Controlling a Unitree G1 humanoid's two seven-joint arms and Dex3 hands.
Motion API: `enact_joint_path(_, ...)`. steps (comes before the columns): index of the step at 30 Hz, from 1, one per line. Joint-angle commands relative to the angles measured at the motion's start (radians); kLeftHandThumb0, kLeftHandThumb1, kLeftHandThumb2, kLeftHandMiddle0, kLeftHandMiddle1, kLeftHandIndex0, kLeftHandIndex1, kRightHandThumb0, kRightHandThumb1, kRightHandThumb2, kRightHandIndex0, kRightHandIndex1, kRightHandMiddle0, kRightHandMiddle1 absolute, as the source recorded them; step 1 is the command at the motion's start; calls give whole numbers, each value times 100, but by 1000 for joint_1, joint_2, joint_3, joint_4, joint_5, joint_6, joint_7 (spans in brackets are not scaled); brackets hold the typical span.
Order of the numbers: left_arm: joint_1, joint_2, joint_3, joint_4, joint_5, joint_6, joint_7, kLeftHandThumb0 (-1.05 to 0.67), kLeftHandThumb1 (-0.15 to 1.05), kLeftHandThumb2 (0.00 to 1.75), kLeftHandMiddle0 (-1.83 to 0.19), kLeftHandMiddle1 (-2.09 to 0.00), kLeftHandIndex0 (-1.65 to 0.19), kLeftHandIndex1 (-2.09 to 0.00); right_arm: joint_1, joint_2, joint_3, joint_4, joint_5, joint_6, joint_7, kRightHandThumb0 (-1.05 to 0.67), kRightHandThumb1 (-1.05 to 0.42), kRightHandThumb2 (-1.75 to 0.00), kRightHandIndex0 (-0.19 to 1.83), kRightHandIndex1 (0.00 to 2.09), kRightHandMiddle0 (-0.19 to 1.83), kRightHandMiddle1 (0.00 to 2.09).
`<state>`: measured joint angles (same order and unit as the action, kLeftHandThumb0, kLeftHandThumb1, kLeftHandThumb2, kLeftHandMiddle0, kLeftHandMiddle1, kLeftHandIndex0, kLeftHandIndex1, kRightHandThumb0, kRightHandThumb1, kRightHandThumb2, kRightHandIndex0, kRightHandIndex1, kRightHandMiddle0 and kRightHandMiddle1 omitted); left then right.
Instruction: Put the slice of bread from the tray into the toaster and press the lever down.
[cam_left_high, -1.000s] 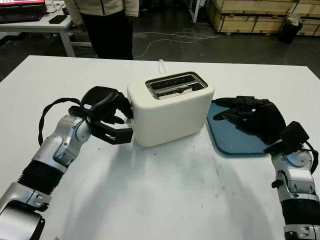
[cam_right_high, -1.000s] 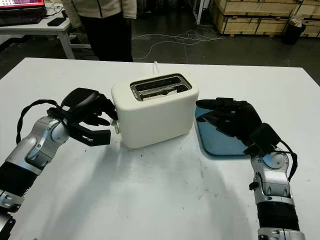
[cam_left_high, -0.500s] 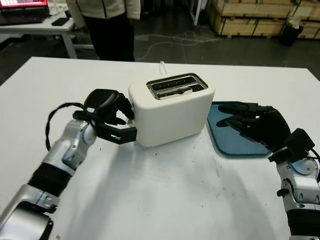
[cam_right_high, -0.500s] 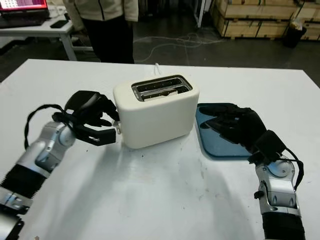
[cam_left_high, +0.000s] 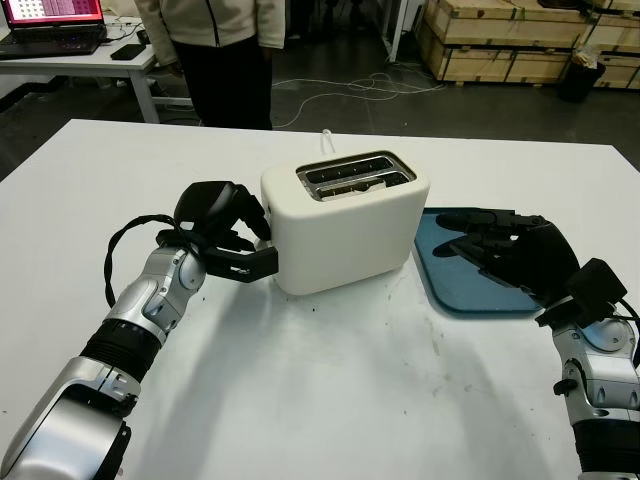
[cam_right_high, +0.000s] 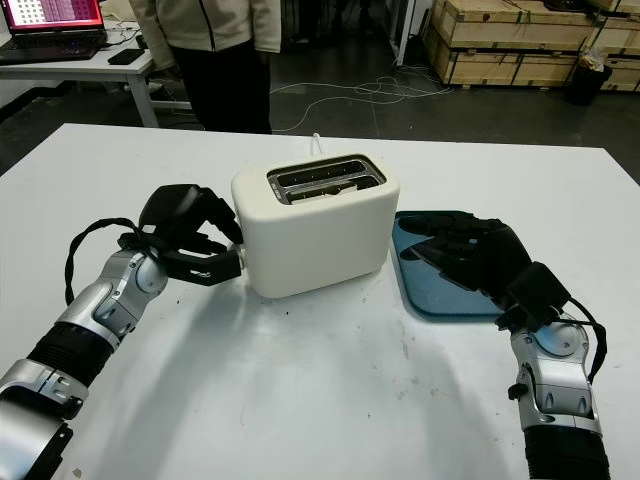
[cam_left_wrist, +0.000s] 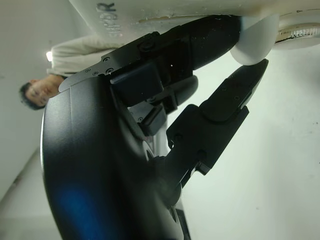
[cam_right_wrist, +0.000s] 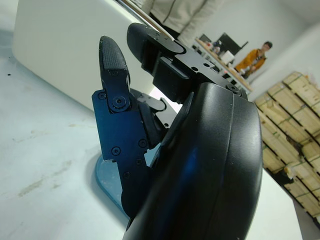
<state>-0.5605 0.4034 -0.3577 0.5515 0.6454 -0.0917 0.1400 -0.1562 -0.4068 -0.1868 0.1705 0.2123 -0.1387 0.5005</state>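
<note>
The cream plastic toaster (cam_left_high: 345, 220), mid-table, has its white lever (cam_left_wrist: 257, 40) pinched by the left hand (cam_left_high: 225, 235); the right hand (cam_left_high: 510, 250) is held open over the blue tray (cam_left_high: 455, 285).

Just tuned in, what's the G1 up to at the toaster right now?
The left hand is at the end of the white toaster, its fingers closed around the white lever knob. A slice of bread already sits in a slot. The right hand is open over the blue tray. A person stands beyond the table.
</note>
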Motion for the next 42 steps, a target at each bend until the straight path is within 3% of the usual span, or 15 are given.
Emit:
enact_joint_path(1, 205, -240, -266, 208, 56, 11, -212, -23, 89, 1, -94, -40, -111, 0, -39, -14, 5, 3, -6, 18, -2, -44, -92, -14, 78, 68, 97, 0)
enact_joint_path(10, 179, -179, -249, 78, 51, -26, -200, -23, 85, 0, -101, -55, -117, -3, -25, -10, 5, -13, -11, 8, -8, -43, -92, -16, 77, 67, 97, 0)
enact_joint_path(13, 188, -165, -238, 38, 43, -98, -135, -21, 80, 1, -93, -88, -121, -3, -26, -6, 5, -13, -5, 16, -8, -43, -92, -15, 77, 68, 97, 0)
enact_joint_path(15, 209, -173, -242, 2, 31, -64, -162, -23, 82, 2, -86, -97, -119, -2, -29, -4, 6, -11, -4, 19, -9, -43, -92, -15, 78, 68, 97, 0)
enact_joint_path(18, 238, -183, -260, 1, 30, -6, -212, -25, 84, 1, -96, -63, -115, 0, -33, -3, 10, -3, -7, 18, -8, -43, -92, -15, 77, 68, 97, 0)
enact_joint_path(22, 273, -123, -234, -45, 5, -43, -199, -25, 85, 1, -101, -55, -116, -1, -42, -7, 9, 4, -8, 22, -9, -43, -92, -15, 77, 67, 96, 0)
enact_joint_path(23, 285, -95, -215, -91, -5, -38, -199, -26, 86, 1, -99, -58, -115, -1, -45, -7, 7, 7, -5, 20, -7, -43, -92, -15, 77, 67, 96, 0)
enact_joint_path(26, 331, -14, -127, -252, -62, -14, -178, -34, 84, 0, -79, -117, -116, -1, -65, -9, 1, 35, -14, -14, -11, -42, -92, -14, 76, 67, 95, 0)
enact_joint_path(27, 345, 8, -100, -305, -77, 5, -173, -36, 84, 0, -75, -120, -114, -1, -74, -12, 0, 48, -20, -29, -12, -42, -92, -13, 76, 67, 94, 0)
enact_joint_path(30, 388, 74, -17, -459, -123, 48, -166, -37, 82, 1, -74, -118, -112, 0, -99, -24, 1, 80, -38, -45, -13, -43, -92, -13, 75, 65, 92, 0)
enact_joint_path(34, 424, 164, 112, -595, -146, 10, -133, -33, 77, 0, -80, -115, -114, -2, -136, -38, 3, 114, -53, -50, -4, -41, -92, -12, 73, 59, 89, 0)
enact_joint_path(42, 429, 264, 339, -728, -145, 30, -194, -43, 77, 0, -85, -95, -109, 0, -248, -97, 3, 203, -80, -78, 12, -43, -92, -7, 77, 45, 87, 0)
